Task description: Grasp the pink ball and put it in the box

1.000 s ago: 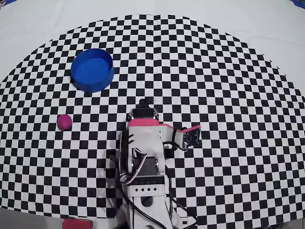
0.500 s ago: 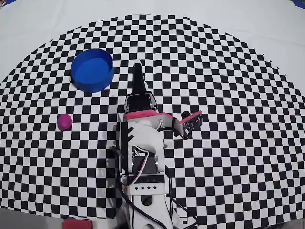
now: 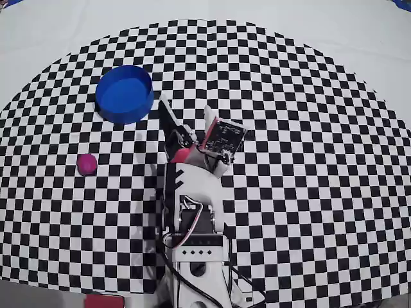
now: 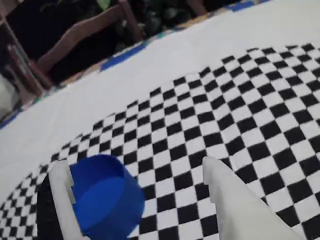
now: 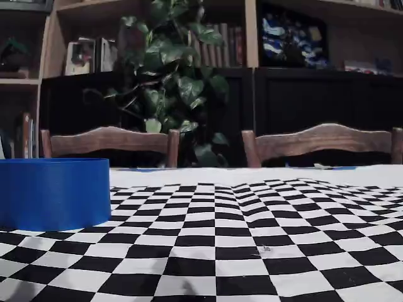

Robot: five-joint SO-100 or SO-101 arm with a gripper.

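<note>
The pink ball (image 3: pixel 87 164) lies on the checkered mat, left of the arm and well apart from it. It does not show in the wrist view or the fixed view. The box, a round blue tub, stands at the upper left (image 3: pixel 124 94), empty. My gripper (image 3: pixel 188 116) hovers just right of the box, open, with nothing between its fingers. In the wrist view the box (image 4: pixel 107 197) sits low on the left, partly behind the left finger (image 4: pixel 62 200), while the gripper (image 4: pixel 134 165) spreads wide. The fixed view shows only the box (image 5: pixel 53 192).
The arm's base (image 3: pixel 196 256) stands at the mat's near edge. A white cloth (image 3: pixel 359 38) surrounds the checkered mat (image 3: pixel 308 160). Wooden chairs (image 5: pixel 315 141), a plant (image 5: pixel 170 75) and bookshelves stand beyond the table's far edge.
The arm has risen a little. The wrist has rolled and the jaws have opened. Ball and box have not moved.
</note>
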